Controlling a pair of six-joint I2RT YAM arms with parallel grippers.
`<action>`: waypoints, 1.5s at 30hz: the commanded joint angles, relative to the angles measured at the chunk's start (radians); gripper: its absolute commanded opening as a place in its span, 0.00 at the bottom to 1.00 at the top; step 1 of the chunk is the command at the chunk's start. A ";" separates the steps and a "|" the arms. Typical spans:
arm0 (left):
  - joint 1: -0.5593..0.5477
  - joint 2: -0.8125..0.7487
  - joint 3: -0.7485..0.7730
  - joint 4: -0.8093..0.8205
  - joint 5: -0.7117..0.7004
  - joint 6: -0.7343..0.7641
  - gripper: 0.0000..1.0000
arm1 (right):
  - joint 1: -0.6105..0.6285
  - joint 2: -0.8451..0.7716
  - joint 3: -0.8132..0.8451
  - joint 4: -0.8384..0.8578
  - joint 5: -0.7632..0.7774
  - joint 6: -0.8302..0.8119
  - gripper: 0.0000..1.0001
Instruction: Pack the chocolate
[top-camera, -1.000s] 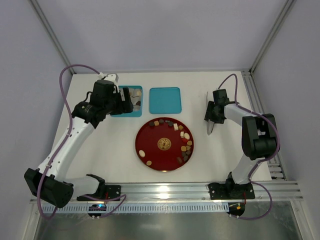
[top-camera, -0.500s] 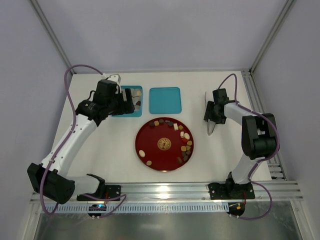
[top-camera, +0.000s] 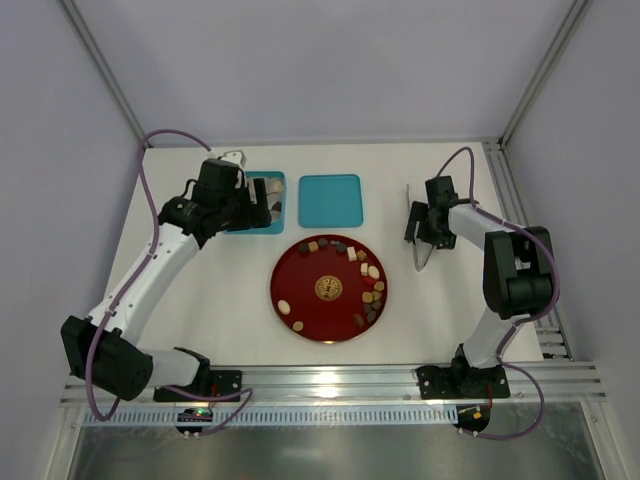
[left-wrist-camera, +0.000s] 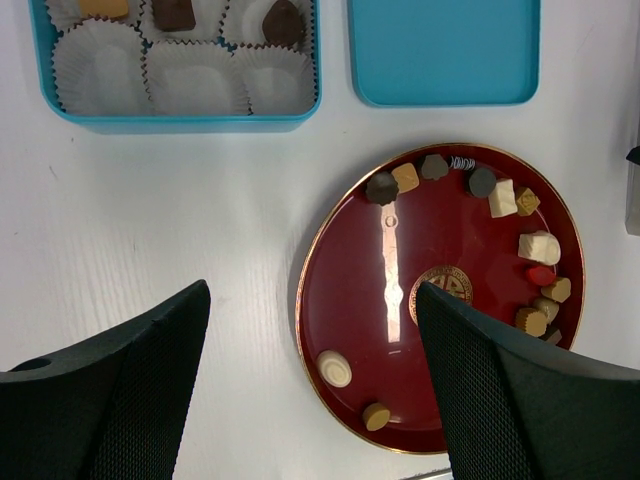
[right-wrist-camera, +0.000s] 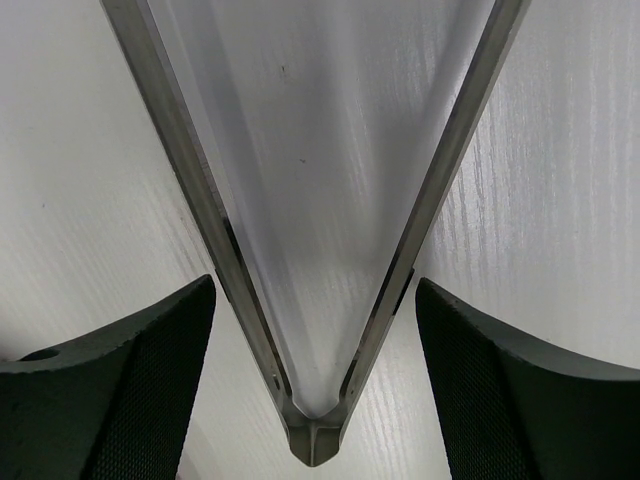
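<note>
Straddling tongs (right-wrist-camera: 300, 150), right end effector (right-wrist-camera: 312, 285) released | left end effector (left-wrist-camera: 310, 292) released at box (left-wrist-camera: 180, 122) edge

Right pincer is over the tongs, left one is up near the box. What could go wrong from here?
1. The open right pincer straddles the tongs near their hinge; closing there may let them slip or pivot.
2. The chocolate crowds the right rim of the red plate, so a pick could knock neighbours off.
3. The paper cups in the box look light and could shift.
</note>
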 joint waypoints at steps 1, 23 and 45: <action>0.002 0.007 0.020 0.042 0.016 0.006 0.82 | -0.003 -0.029 0.046 -0.010 0.006 0.000 0.82; -0.070 0.356 0.336 0.047 0.019 0.022 0.80 | 0.033 -0.331 0.052 -0.073 -0.060 0.058 0.86; -0.076 1.076 1.036 -0.168 -0.063 0.099 0.62 | 0.046 -0.193 0.157 -0.015 -0.200 0.061 0.85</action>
